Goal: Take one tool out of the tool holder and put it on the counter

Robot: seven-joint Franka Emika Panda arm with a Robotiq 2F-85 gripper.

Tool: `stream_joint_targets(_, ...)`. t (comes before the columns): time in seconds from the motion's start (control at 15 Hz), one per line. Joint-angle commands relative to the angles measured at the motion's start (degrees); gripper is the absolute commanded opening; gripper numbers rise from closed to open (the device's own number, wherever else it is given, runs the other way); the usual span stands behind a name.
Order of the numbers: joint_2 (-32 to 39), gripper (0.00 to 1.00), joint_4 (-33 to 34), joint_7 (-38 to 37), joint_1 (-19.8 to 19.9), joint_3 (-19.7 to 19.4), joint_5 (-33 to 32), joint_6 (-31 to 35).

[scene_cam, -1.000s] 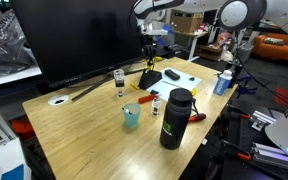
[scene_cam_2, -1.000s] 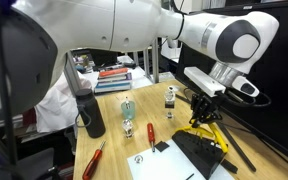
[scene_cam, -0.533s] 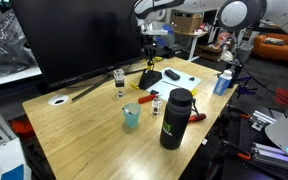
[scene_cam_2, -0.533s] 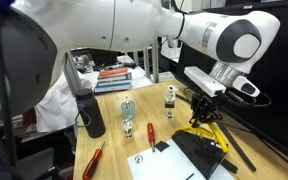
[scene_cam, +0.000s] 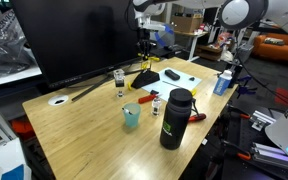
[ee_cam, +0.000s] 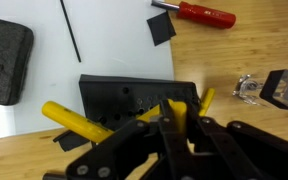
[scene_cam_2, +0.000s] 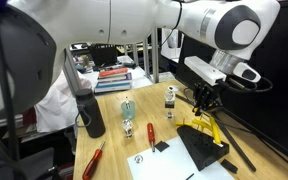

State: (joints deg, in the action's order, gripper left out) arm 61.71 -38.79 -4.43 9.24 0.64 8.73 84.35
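Far left in the wrist view, a black padded block (ee_cam: 6, 62) lies on a white sheet (ee_cam: 44, 95), with a thin black rod (ee_cam: 72, 30) just beside it. Next comes the tool holder (ee_cam: 134, 98), a black block with a row of holes, sitting at the sheet's edge where the bare wood of the counter (ee_cam: 254, 50) begins. 2 spare yellow tools jut from it, one toward the left and one at the right.

At the middle, the gripper (ee_cam: 172, 120) enters from the bottom edge, its fingers drawn in narrow on the yellow handle of the held tool (ee_cam: 172, 107), right over the holder. Whether its shaft is clear of the hole, I cannot tell. In both exterior views the gripper (scene_cam: 144, 45) (scene_cam_2: 206, 98) hangs above the tool holder (scene_cam: 144, 75) (scene_cam_2: 206, 150) at one end of the counter (scene_cam: 74, 125).

Further right, a red screwdriver (ee_cam: 206, 13) lies on the wood and a small glass bottle (ee_cam: 274, 88) stands near the frame edge.

The tool looks light, slim and stiff, with a smooth handle that may slip or twist under a loose pinch. The handle's middle seems the best hold. Drawing straight out along the hole should stop the shaft binding and dragging the light holder along.
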Motion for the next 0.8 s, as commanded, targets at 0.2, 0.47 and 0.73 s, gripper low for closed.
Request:
stream_joint_targets(0.2, -0.8, 0.04, 0.6, 1.1, -0.1, 1.6, 0.8, 3.1)
stream_joint_targets(0.47, -1.6, 0.04, -0.9, 3.5, -0.1, 3.4, 0.9, 1.9)
stream_joint_targets(0.73, -2.8, 0.04, -2.9, 8.8, 0.0, 5.6, 0.8, -0.6)
